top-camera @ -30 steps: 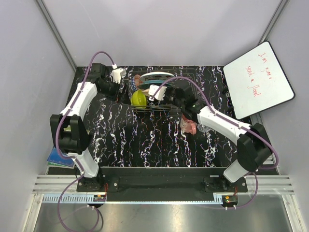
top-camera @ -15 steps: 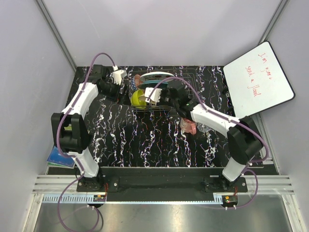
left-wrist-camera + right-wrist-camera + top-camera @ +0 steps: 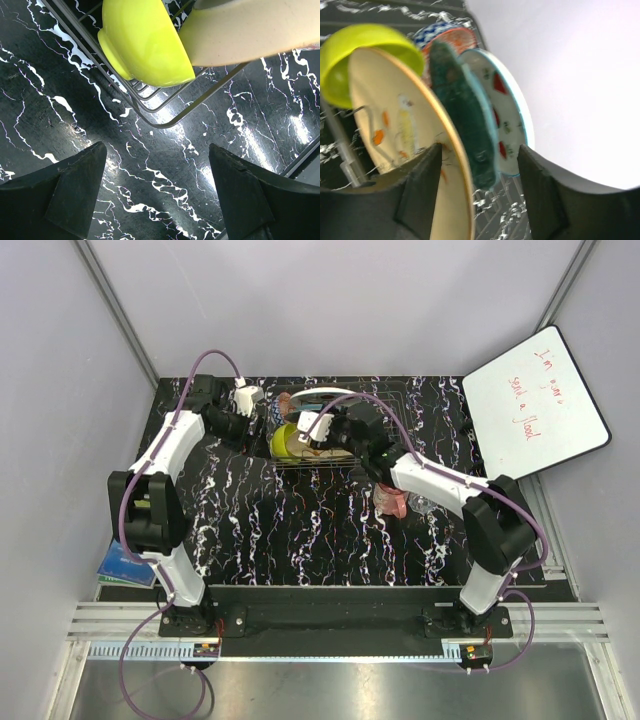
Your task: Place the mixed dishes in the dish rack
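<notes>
at the lower left of the top view the book [image 3: 125, 565] lies beside the table [image 3: 300, 535] edge; right of centre the mug [image 3: 396, 502] sits on the table, partly under the right arm and near the rack [image 3: 150, 100]. further up, the left gripper [image 3: 157, 200] hovers over bare table just outside a rack corner, fingers [image 3: 75, 195] spread wide with nothing between them; in that corner the lime bowl [image 3: 145, 45] stands on edge against the peach plate [image 3: 250, 30]. the right gripper [image 3: 482, 200] is also spread, straddling the rims of the peach plate and teal plate [image 3: 465, 120] without pinching; behind them stand the white plate [image 3: 502, 110] and red bowl [image 3: 445, 32], all in the rack at upper centre. the board [image 3: 535, 405] leans at upper right
</notes>
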`<state>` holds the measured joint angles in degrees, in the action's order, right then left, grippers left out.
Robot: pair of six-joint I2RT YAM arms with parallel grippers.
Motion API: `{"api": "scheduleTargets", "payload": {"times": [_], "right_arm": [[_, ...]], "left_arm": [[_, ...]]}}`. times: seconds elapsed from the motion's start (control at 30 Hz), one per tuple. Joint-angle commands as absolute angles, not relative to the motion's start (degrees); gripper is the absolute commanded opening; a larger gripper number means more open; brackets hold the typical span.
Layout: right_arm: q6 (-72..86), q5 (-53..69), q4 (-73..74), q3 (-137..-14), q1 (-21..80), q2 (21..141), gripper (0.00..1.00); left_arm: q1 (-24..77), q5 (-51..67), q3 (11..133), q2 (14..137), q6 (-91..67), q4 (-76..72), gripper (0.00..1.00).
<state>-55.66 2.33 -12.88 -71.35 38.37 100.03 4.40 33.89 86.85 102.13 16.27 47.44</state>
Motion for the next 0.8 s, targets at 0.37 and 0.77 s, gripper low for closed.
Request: {"api": "scheduleTargets", "payload": {"times": [0.37,0.77], "right_arm": [[-52.7,-4.7,-18.6,-69.5,38.7,86.6,0.83],[-31.8,-20.3,-4.1,-60.6,37.7,72.1,0.98]], "left_arm": [[4.3,34.9,89.5,101.0,17.1,46.1,0.85],[4.5,34.6,94.0,98.6,18.8,50.1,0.86]]}}
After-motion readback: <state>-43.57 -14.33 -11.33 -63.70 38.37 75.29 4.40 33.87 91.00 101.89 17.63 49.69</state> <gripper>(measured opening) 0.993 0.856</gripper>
